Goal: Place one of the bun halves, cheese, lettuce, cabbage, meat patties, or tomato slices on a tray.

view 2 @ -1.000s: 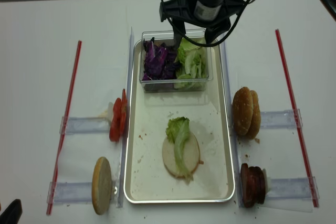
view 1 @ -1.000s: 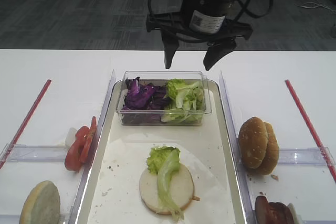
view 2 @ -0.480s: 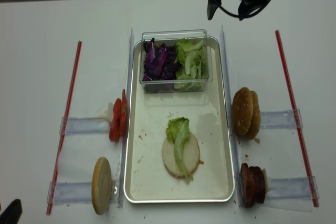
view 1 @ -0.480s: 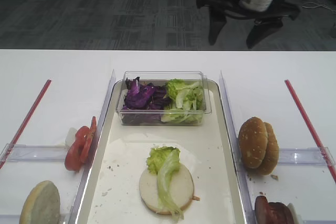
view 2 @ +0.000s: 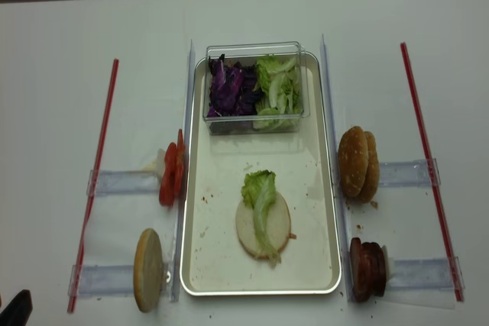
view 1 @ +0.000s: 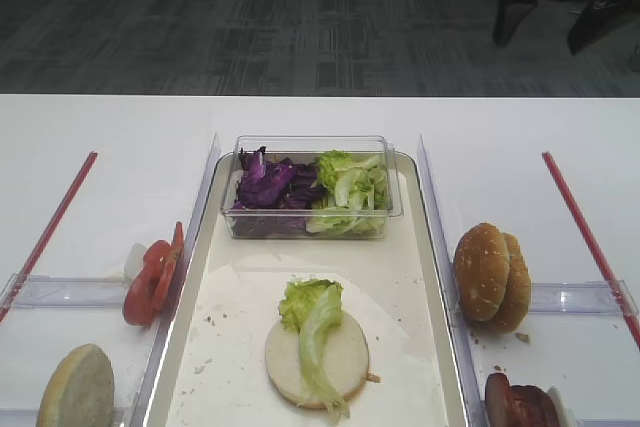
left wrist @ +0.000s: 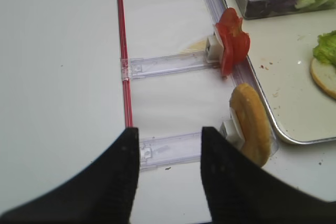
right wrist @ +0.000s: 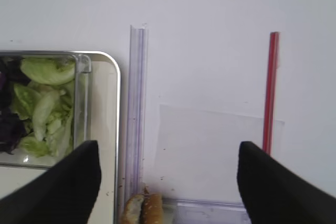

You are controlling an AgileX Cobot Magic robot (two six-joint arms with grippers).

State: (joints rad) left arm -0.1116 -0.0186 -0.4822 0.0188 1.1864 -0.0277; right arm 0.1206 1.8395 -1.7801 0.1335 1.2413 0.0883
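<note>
Change, right tool [view 1: 562, 9]: a second ago it hung just above the far rim of the clear tub [view 1: 311, 187]; now it sits high at the far right corner of the high view, well off the tray [view 1: 195, 302], above the far right part of the surface.
Right tool, state: jaws spread wide, nothing between them; the wrist view shows bare surface, a clear rail [right wrist: 136, 114] and the bun tops below the gap.
Left tool [left wrist: 169, 156]: dark fingers [left wrist: 118, 177] stand apart with nothing held, hovering over the left side of the surface beside a red strip [left wrist: 124, 56].
Unchanged: all food items lie where they were a second ago.
Lettuce [view 1: 318, 325]: one leaf draped over a flat-cut bun half, frilly head toward the tub, pale strip running past the bun's near edge.
Bun halves [view 1: 318, 359]: one disc on the tray floor under the leaf; two domed tops on edge in the right-hand holder; one disc on edge at near left.
Tub contents: cabbage [view 1: 268, 187] on the left half, loose green leaves on the right; tub rests at the tray's far end.
Tomato slices [view 1: 152, 275]: upright in the left holder, just outside the tray rim.
Meat patties [view 1: 520, 403]: near right, on edge, partly cut off by the frame.
Obstructions: nothing stands over the tray; clear rails flank both long sides.
</note>
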